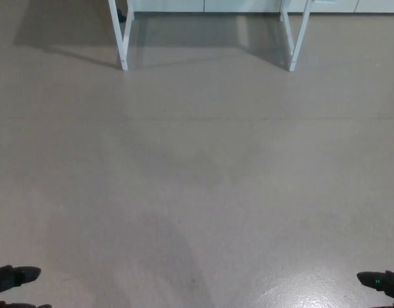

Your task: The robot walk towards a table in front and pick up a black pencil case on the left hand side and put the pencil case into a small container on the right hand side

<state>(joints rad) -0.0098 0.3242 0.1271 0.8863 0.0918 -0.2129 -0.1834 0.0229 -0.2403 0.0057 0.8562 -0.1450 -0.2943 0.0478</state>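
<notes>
Left hand (14,277) and right hand (382,280) show only as black tips at the bottom corners; whether their fingers are apart or together cannot be told. Bare floor (197,192) lies ahead. Only the table legs (122,38) are visible, well apart. Pencil case and container are out of view. Approach, pick and placement all remain.

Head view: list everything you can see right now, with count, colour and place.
Floor: one, grey-beige, fills nearly the whole picture.
Table legs: two white leg frames, top left and top right; the tabletop is out of view.
Wall base: pale strip along the top edge.
Pencil case and container: neither in view.
Left hand: black, bottom left corner, only partly visible.
Right hand: black, bottom right corner, only partly visible.
</notes>
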